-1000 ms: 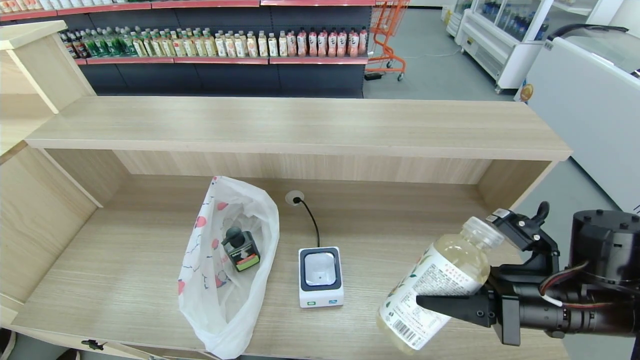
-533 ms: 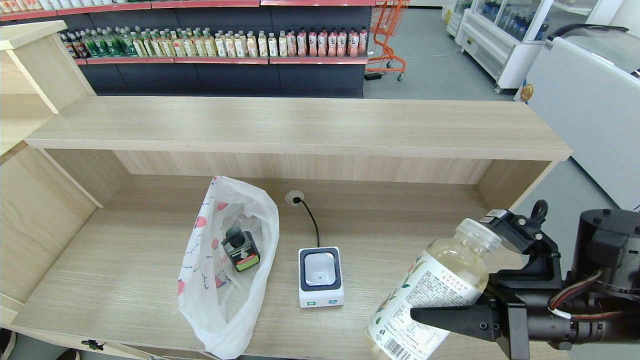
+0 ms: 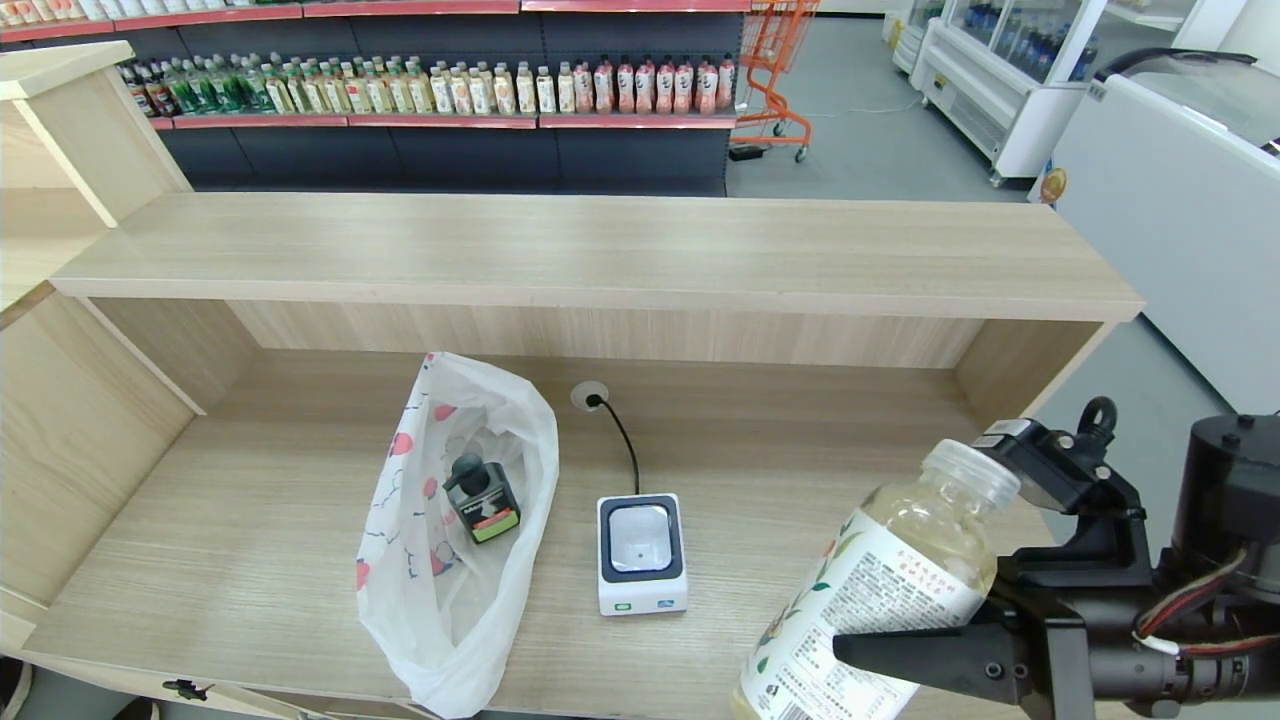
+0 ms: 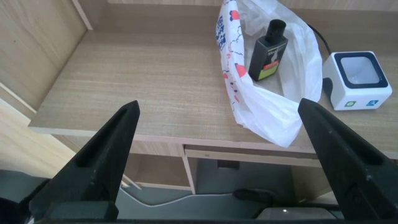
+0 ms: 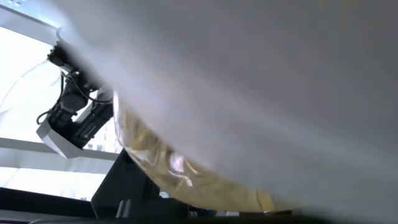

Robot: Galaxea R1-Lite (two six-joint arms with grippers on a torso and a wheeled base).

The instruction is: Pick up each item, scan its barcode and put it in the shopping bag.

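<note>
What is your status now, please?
Right pincer shut on bottle, right of scanner. Left pincer open, empty. Bag holds one item. Nothing in the way.

Matt wood counter (image 3: 250, 560), clear plastic bottle (image 3: 885, 585)

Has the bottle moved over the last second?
Yes, the bottle has shifted lower in the head view, measured against the unmoved scanner.

The right gripper (image 3: 912, 545) sinks lower in the head view. The bottle (image 3: 880, 600) clamped between its fingers (image 3: 930, 655) drops with it, its barcode end slipping past the picture's edge.
</note>
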